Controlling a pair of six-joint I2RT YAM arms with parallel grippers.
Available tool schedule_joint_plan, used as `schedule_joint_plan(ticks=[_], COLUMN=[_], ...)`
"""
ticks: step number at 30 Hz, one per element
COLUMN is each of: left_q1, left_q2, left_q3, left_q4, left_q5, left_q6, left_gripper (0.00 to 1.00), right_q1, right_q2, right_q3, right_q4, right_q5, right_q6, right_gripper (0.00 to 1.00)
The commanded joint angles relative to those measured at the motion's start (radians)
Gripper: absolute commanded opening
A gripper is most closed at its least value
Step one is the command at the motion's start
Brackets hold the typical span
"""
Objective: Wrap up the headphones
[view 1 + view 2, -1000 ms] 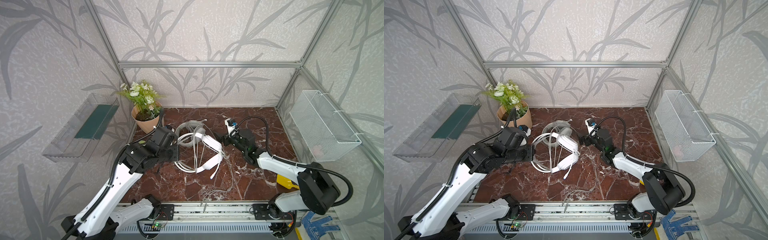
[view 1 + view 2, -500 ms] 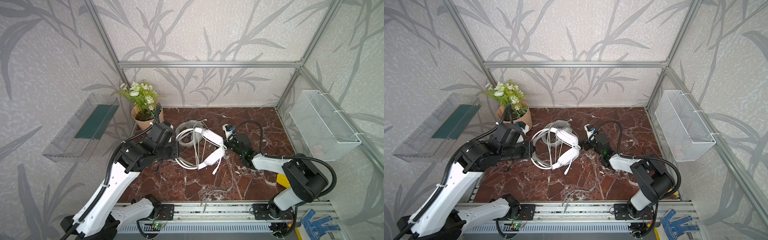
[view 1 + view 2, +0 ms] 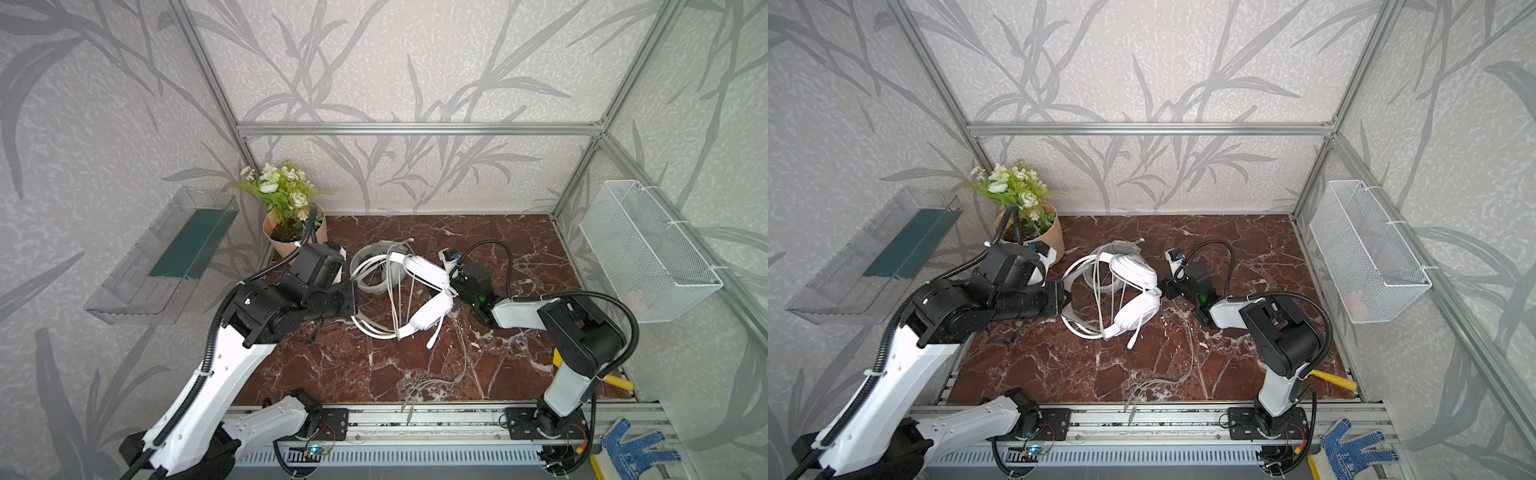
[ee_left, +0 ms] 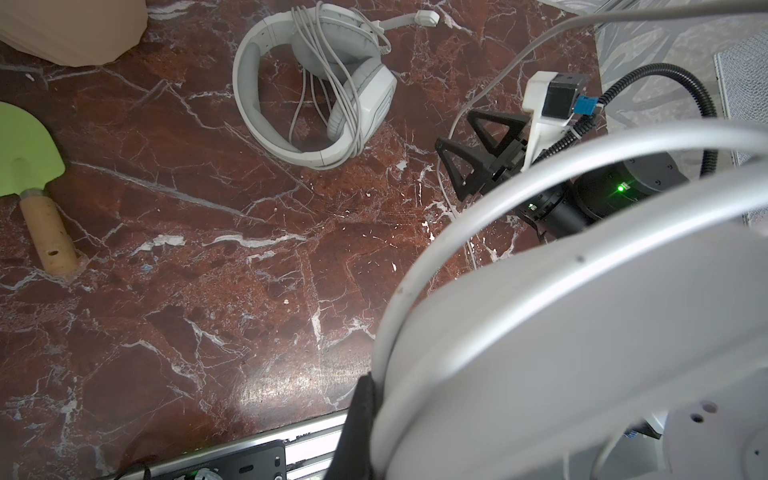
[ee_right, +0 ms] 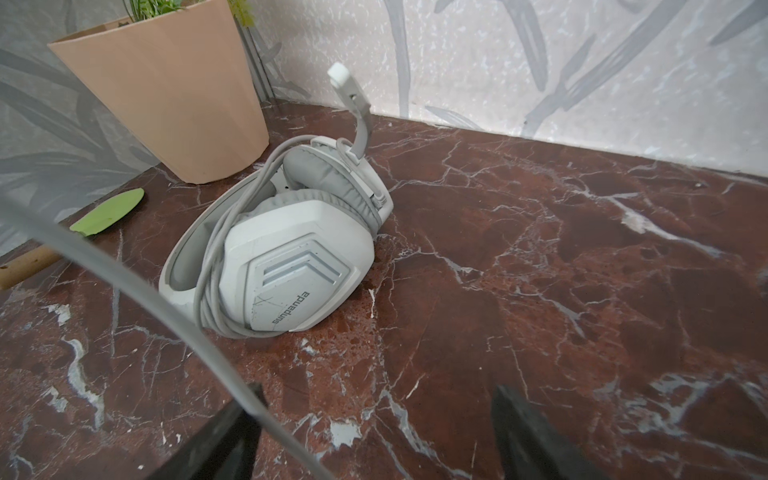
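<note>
Step in hand: wrapping the second set. Grey headset [image 5: 291, 266] lies on the surface [image 5: 582, 249] by the pot [image 5: 166, 91], cord already wound. Left pincer [image 3: 351, 297] is clamped on the band of the white headset [image 3: 428, 313], held above mid-surface. Right pincer [image 5: 378, 411] has its jaws wide and grips nothing; the cable [image 5: 137, 282] crosses one finger. Next, probably: pinch the cable and loop it round the band.

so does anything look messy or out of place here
Yes: a thin cable trails loose across the marble table and its end reaches over the front rail, unwrapped, below the glossy white headset held by the left gripper. The greyish headset lies with its cable wound around it.
</note>
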Motion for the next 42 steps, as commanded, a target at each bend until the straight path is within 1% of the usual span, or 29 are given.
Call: schedule_joint_plan(ticks=[1, 7, 8, 10, 13, 16, 18, 21, 25, 31, 35, 38, 42], left_q1=[0.002, 0.003, 0.003, 0.004, 0.004, 0.004, 0.005, 0.005, 0.007, 0.013, 0.017, 0.021, 0.035], left_q2=[-0.007, -0.007, -0.007, -0.009, -0.012, -0.019, -0.024, -0.029, -0.029, -0.024, -0.012, -0.003, 0.0], left_q3=[0.052, 0.054, 0.054, 0.057, 0.058, 0.058, 0.059, 0.062, 0.081, 0.115, 0.13, 0.127, 0.127], left_q4=[0.027, 0.036, 0.036, 0.036, 0.047, 0.067, 0.086, 0.12, 0.146, 0.17, 0.182, 0.191, 0.19], left_q5=[0.031, 0.047, 0.046, 0.044, 0.047, 0.052, 0.061, 0.081, 0.091, 0.088, 0.097, 0.101, 0.086], left_q6=[-0.034, -0.043, -0.045, -0.046, -0.054, -0.065, -0.073, -0.09, -0.103, -0.108, -0.108, -0.109, -0.111], left_gripper=[0.0, 0.0, 0.0, 0.0, 0.0, 0.0, 0.0, 0.0, 0.0, 0.0, 0.0, 0.0, 0.0], right_q1=[-0.002, -0.003, -0.002, -0.004, -0.005, -0.005, -0.005, -0.003, 0.004, 0.038, 0.058, 0.088, 0.131], right_q2=[0.028, 0.071, 0.076, 0.082, 0.082, 0.08, 0.084, 0.086, 0.077, 0.063, 0.068, 0.044, -0.004], right_q3=[0.032, 0.031, 0.028, 0.026, 0.015, 0.007, 0.006, -0.006, -0.023, -0.056, -0.074, -0.105, -0.118], right_q4=[0.023, 0.046, 0.05, 0.053, 0.07, 0.077, 0.076, 0.095, 0.093, 0.069, 0.062, 0.082, 0.043], right_q5=[-0.029, -0.024, -0.022, -0.023, -0.039, -0.063, -0.098, -0.113, -0.11, -0.057, -0.046, -0.01, 0.003], right_q6=[0.009, 0.018, 0.02, 0.028, 0.03, 0.034, 0.043, 0.07, 0.101, 0.102, 0.134, 0.134, 0.131], right_gripper=[0.8, 0.66, 0.6, 0.46, 0.32, 0.21, 0.14, 0.07, 0.0, 0.0, 0.0, 0.0, 0.0])
